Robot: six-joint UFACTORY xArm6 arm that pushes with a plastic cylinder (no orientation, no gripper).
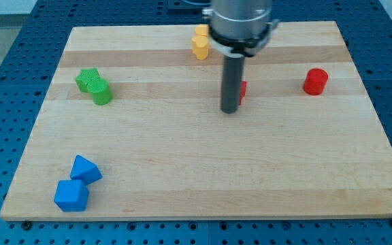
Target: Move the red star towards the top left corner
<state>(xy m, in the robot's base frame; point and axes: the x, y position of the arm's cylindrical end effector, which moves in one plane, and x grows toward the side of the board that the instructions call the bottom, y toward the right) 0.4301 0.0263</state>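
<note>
Near the tabletop (203,177) centre, rod stood upright, my tip (230,110) touching down at six o'clock of a mostly hidden red block (243,90), no fingers fitted.

The middle and lower right of the counter (203,170) lie bare. Toward the upper middle of the frame, two yellow blocks (200,42) sit near the top edge, while a green star (87,79) touching a green cylinder (101,92) crowds the left side.
</note>
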